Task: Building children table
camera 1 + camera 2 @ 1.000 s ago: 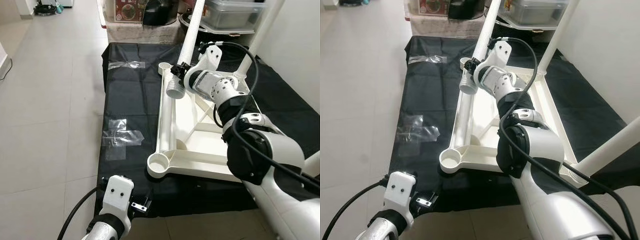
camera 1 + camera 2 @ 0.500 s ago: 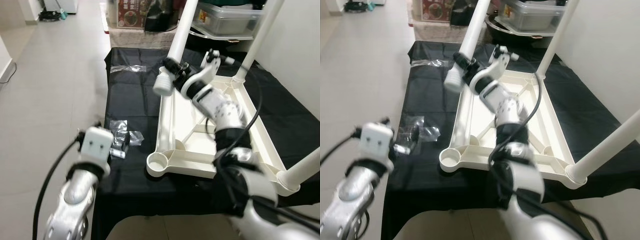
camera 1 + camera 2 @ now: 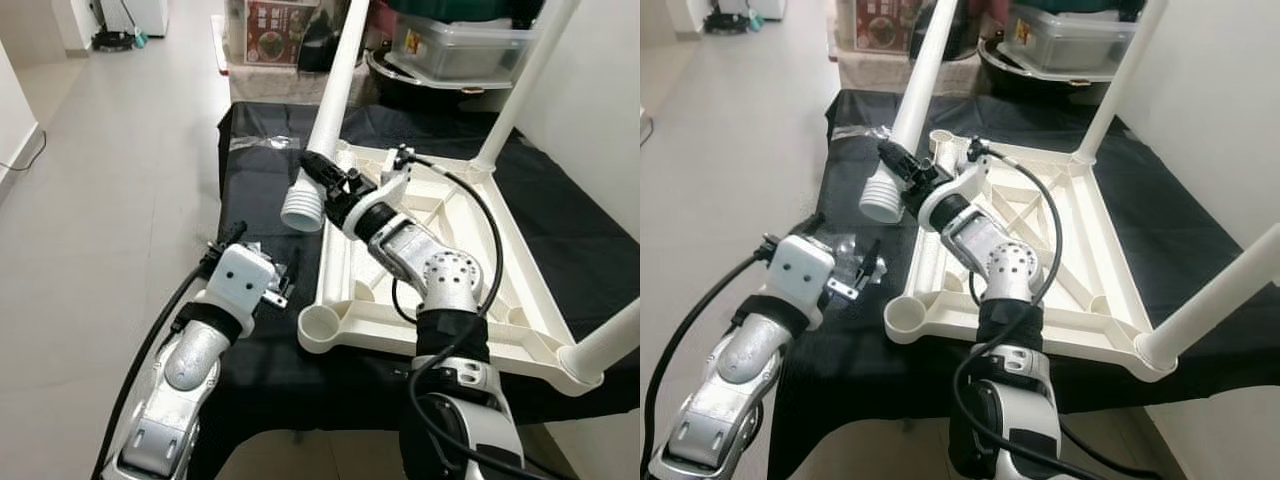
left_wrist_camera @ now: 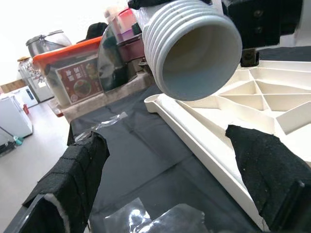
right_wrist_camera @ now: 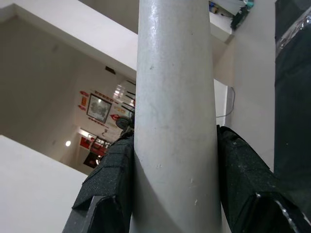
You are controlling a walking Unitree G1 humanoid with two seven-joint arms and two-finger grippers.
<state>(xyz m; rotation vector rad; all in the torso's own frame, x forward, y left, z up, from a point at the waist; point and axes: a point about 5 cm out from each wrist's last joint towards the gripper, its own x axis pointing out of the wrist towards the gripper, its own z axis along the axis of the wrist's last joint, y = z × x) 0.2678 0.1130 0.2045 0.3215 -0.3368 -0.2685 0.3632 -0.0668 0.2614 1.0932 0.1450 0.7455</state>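
The white table top (image 3: pixel 455 335) lies upside down on a black cloth (image 3: pixel 255 190). Two legs stand screwed in, at its far right corner (image 3: pixel 525 80) and near right corner (image 3: pixel 610 345). My right gripper (image 3: pixel 328 180) is shut on a third white leg (image 3: pixel 335 100), held tilted in the air over the frame's left rail, with its threaded end (image 3: pixel 303 208) pointing down towards me. In the right wrist view the fingers (image 5: pixel 109 189) clamp that leg (image 5: pixel 175 97). My left gripper (image 3: pixel 258 250) hangs open just left of the empty near-left socket (image 3: pixel 318 326), facing the threaded end (image 4: pixel 194 48).
Strips of clear tape stick on the cloth under my left gripper, and another (image 3: pixel 262 143) lies farther back. Storage boxes and a pot (image 3: pixel 450 40) crowd the far end. Tiled floor (image 3: pixel 110 180) runs along the left, and a wall (image 3: pixel 600 120) rises on the right.
The camera has shifted. My left arm has risen from near the cloth's front edge to beside the near-left socket. My right gripper has swung the leg's threaded end left and nearer.
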